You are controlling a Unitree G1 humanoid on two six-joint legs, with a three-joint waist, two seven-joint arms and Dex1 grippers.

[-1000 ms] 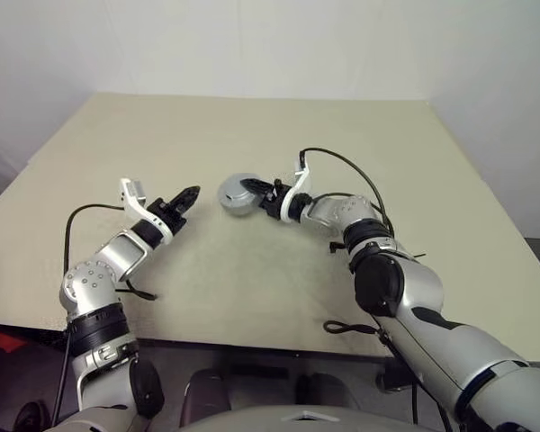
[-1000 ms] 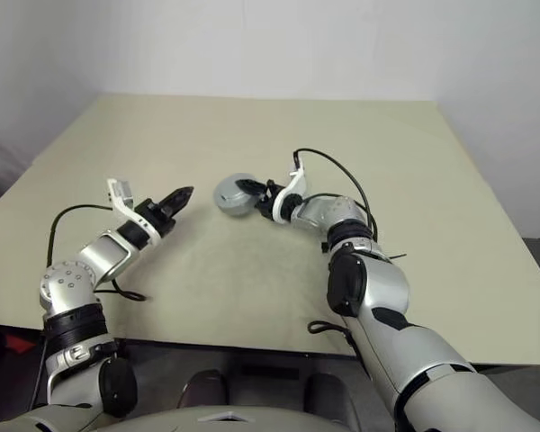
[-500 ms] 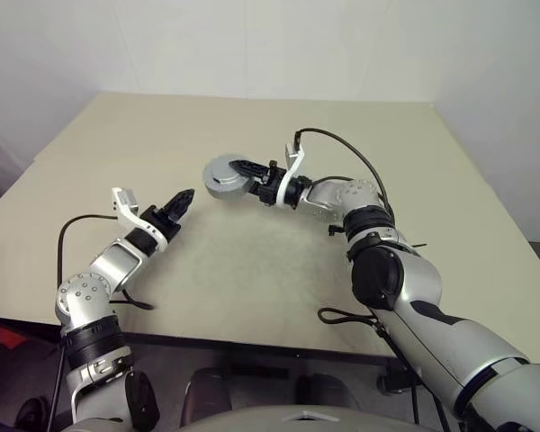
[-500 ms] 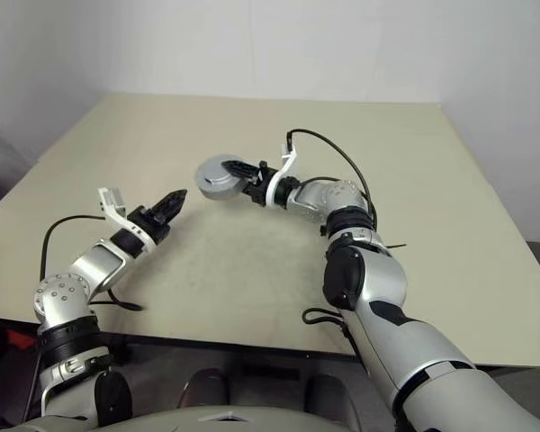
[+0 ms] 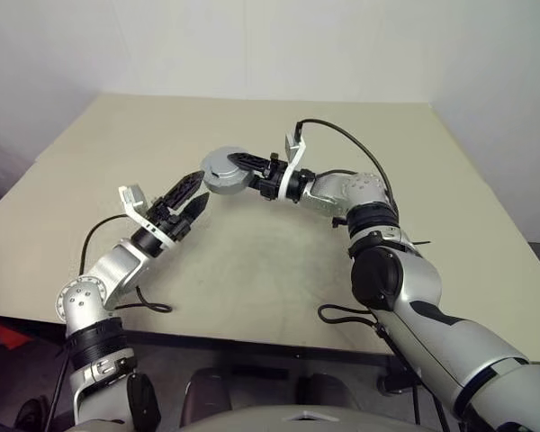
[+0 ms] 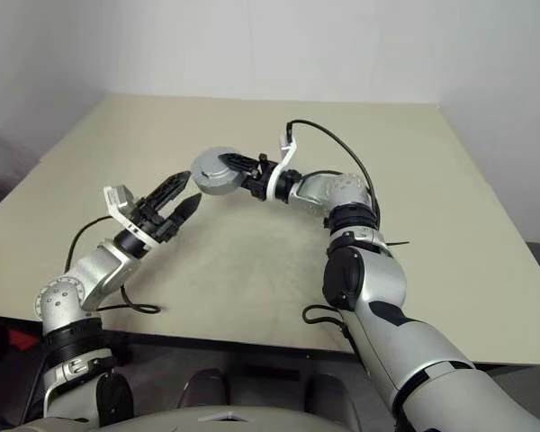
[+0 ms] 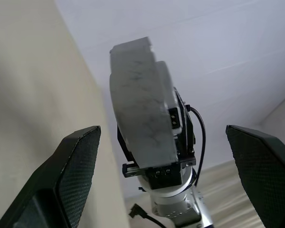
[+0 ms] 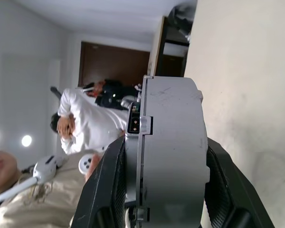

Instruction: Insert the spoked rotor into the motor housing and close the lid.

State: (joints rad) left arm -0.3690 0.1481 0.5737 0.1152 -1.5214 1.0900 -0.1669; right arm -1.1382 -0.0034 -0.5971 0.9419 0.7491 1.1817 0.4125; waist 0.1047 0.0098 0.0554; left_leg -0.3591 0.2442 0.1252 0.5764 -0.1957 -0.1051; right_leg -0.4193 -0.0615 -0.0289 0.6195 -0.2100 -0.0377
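The round silver-grey metal motor housing (image 5: 223,170) is held up off the pale beige bench (image 5: 279,270), above its middle and somewhat toward the far edge. The right gripper (image 5: 241,168) clamps it between two black fingers (image 8: 109,190), one on each flat face, so the housing stands on edge in the right wrist view (image 8: 168,156). The left gripper (image 5: 194,191) hovers just beside the housing on the side of the bench's left edge, its fingers (image 7: 71,175) spread wide apart and holding nothing, pointed at the housing's rim. People (image 8: 85,123) stand in the room to the side of the bench.
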